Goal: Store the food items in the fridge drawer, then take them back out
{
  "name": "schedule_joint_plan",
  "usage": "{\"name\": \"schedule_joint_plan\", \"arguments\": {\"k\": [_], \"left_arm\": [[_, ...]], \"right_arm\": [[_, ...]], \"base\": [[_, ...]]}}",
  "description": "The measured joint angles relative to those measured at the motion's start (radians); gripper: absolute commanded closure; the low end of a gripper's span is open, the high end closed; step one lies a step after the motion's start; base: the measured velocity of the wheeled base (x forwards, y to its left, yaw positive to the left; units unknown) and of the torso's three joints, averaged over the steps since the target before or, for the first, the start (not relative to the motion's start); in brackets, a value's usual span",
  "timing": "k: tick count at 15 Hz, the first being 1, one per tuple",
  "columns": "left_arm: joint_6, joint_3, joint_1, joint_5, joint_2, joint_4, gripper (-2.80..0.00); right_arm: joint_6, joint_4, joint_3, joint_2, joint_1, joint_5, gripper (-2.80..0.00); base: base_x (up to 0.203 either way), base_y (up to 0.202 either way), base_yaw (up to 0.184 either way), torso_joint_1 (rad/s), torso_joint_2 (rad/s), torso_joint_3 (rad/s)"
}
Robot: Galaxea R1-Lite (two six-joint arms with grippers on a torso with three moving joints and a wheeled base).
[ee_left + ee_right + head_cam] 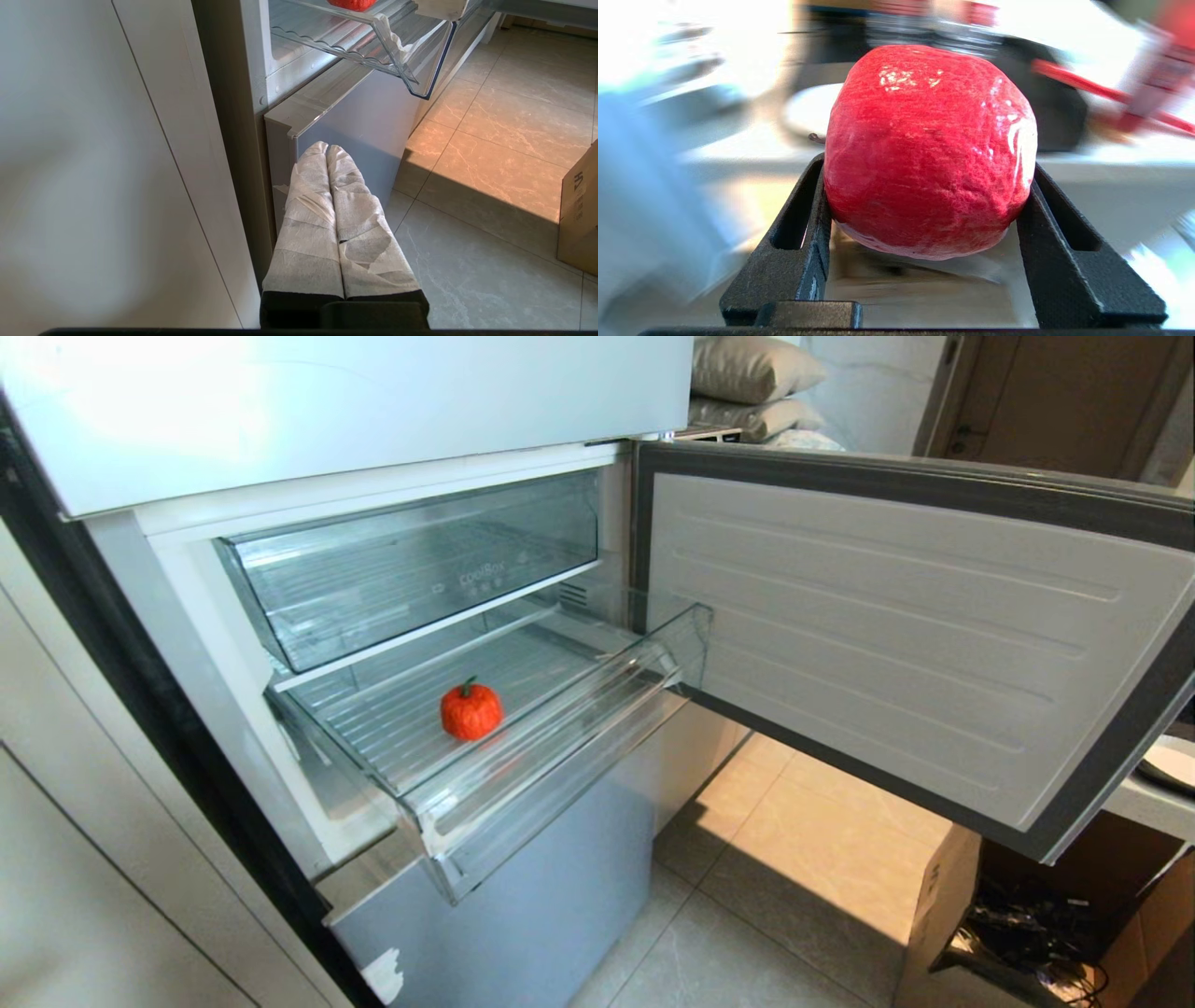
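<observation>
The fridge [373, 392] stands with its door [896, 644] swung wide to the right, and its top runs out of the head view. Neither arm shows there. Below the upper clear bin [411, 560], the fridge drawer [560, 709] is pulled out over the tiled floor [803, 859]. A cardboard box [943, 915] at the lower right is cut off by the edge, its dark contents too tangled to make out.

On the drawer's ribbed floor, toward the front, sits the fuzzy orange-red fruit [471, 710] with its green stem up. From the left wrist only its underside shows through the clear plastic.

Around the right gripper [924, 205] everything is smeared: pale surfaces, something dark, a red streak, none of it readable. Its black fingers [803, 224] stand fairly wide apart and are clamped on the glossy red apple [929, 149], one pressing each side.

The left gripper [327, 154] hangs low beside the fridge's pale-blue bottom panel [355, 116], its cloth-wrapped fingers pressed together, holding nothing.
</observation>
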Motion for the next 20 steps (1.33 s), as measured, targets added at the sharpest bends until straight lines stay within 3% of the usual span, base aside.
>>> {"name": "schedule_joint_plan", "arguments": {"k": [3,5,8,11,13,15,20], "left_arm": [[0.000,0.000,0.000,0.000,0.000,0.000,0.00],[0.000,0.000,0.000,0.000,0.000,0.000,0.00],[0.000,0.000,0.000,0.000,0.000,0.000,0.00],[0.000,0.000,0.000,0.000,0.000,0.000,0.00],[0.000,0.000,0.000,0.000,0.000,0.000,0.00],[0.000,0.000,0.000,0.000,0.000,0.000,0.00],[0.000,0.000,0.000,0.000,0.000,0.000,0.00]], "right_arm": [[-0.015,0.059,0.157,-0.240,0.309,0.014,0.00],[-0.018,0.162,0.239,-0.404,0.445,0.024,0.00],[-0.018,0.347,0.331,-0.636,0.539,0.058,0.00],[-0.019,0.527,0.369,-0.746,0.615,0.079,0.00],[0.001,0.556,0.377,-0.772,0.693,0.044,0.00],[0.038,0.568,0.379,-0.786,0.721,0.006,0.00],[-0.047,0.624,0.376,-0.868,0.798,-0.024,0.00]], "base": [[0.000,0.000,0.000,0.000,0.00,0.000],[0.000,0.000,0.000,0.000,0.00,0.000],[0.000,0.000,0.000,0.000,0.00,0.000],[0.000,0.000,0.000,0.000,0.00,0.000],[0.000,0.000,0.000,0.000,0.00,0.000],[0.000,0.000,0.000,0.000,0.00,0.000],[0.000,0.000,0.000,0.000,0.00,0.000]]}}
